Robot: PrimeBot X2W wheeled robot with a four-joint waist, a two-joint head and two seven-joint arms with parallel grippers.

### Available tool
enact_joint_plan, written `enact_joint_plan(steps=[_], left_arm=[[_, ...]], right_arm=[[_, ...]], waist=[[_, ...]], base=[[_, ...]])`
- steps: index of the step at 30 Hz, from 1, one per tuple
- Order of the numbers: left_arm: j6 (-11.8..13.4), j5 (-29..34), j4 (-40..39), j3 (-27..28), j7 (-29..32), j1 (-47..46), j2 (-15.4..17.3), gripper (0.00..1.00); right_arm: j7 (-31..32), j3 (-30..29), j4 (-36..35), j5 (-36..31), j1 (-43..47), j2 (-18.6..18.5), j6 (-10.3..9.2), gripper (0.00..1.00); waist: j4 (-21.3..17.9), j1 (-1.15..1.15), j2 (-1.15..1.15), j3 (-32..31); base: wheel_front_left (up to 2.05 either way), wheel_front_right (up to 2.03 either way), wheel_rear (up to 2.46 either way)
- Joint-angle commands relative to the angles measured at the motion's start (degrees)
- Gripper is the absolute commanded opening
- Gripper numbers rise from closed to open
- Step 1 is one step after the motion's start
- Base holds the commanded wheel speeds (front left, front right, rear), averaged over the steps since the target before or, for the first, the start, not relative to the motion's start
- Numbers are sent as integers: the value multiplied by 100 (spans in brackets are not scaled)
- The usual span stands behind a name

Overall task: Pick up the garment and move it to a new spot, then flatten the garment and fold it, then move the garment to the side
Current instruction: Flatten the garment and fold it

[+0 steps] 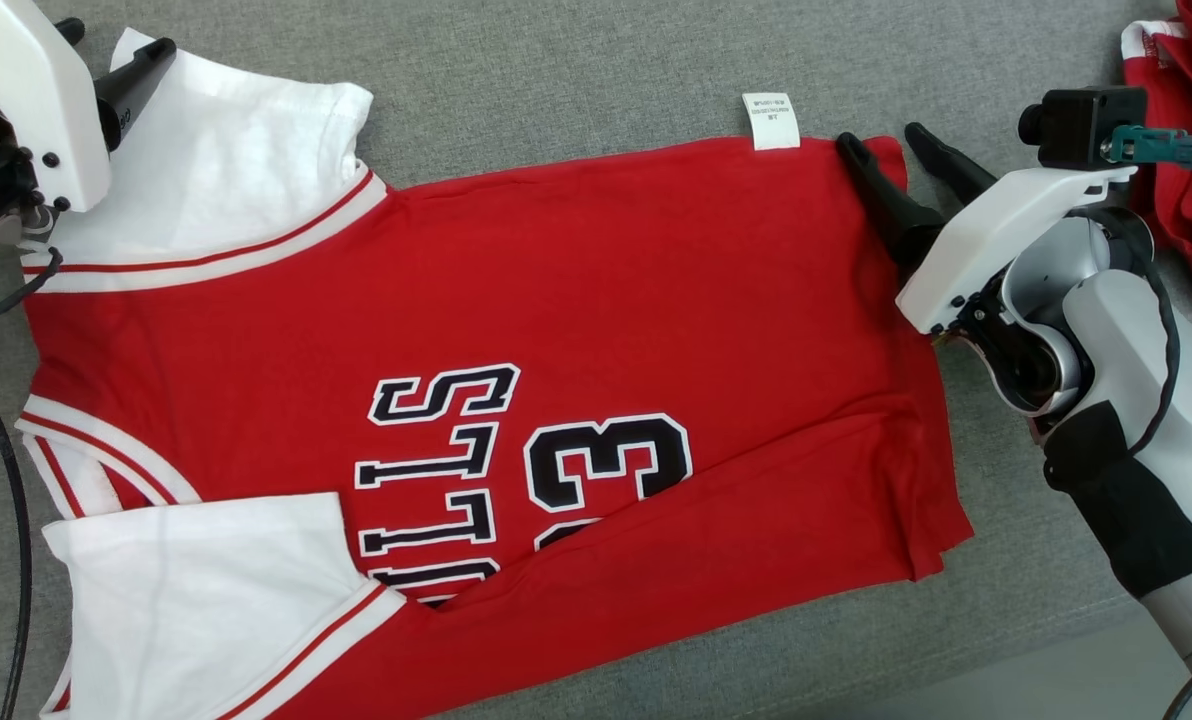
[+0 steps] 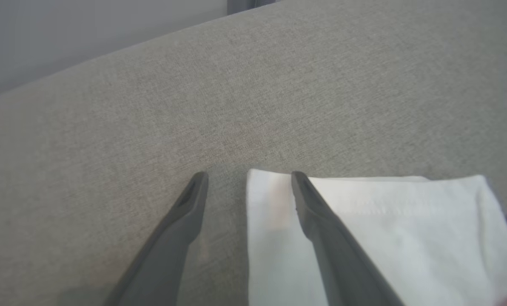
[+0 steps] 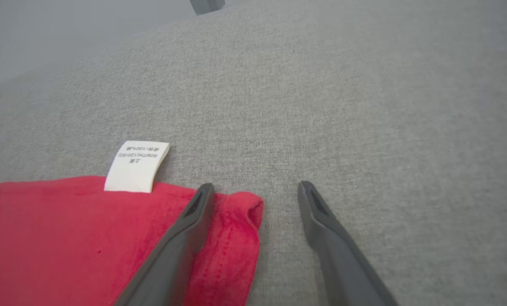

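On the grey fabric surface [image 1: 576,70] the red jersey [image 1: 556,300] lies flat, left gripper [image 2: 249,176] open and empty astride its far sleeve [image 2: 385,221] corner, right gripper [image 3: 257,186] likewise astride its far hem corner [image 3: 240,212] beside the care label [image 1: 771,120]; I'd pinch both together, then fold evenly toward its near edge.

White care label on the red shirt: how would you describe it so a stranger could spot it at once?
A red basketball jersey lies spread on the grey fabric surface. On its far edge, near the right pincer, a care label pokes out onto the grey. Unlike the white sleeves at the opposite end, it is tiny, rectangular and printed with fine text.
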Motion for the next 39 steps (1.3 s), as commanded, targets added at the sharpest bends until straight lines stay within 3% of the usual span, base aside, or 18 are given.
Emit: enact_joint_plan(steps=[1, 13, 14, 15, 16, 39], left_arm=[[-6, -97, 31, -90, 35, -126, 18, 100], [-7, -504, 248, -583, 6, -327, 59, 100], [-7, -538, 268, -596, -8, -341, 47, 89], [-7, -575, 291, -607, -22, -354, 34, 42], [-7, -602, 298, -629, -41, -368, 20, 1], [-7, -1253, 266, -1178, -320, -533, 108, 0]], right_arm=[[79, 177, 38, 120, 50, 0, 2, 100], [137, 966, -330, 828, 41, -376, 16, 100], [107, 1011, -321, 861, 36, -407, 16, 100], [91, 1058, -309, 876, 24, -431, 15, 100], [74, 1095, -297, 902, 17, -453, 15, 100], [146, 1879, -366, 1588, -95, -686, 16, 100]], waist=[[5, 0, 0, 23], [39, 0, 0, 47], [41, 0, 0, 49], [44, 0, 0, 50], [47, 0, 0, 51], [132, 0, 0, -59]], base=[[0, 0, 0], [0, 0, 0], [0, 0, 0], [0, 0, 0], [0, 0, 0], [0, 0, 0]])
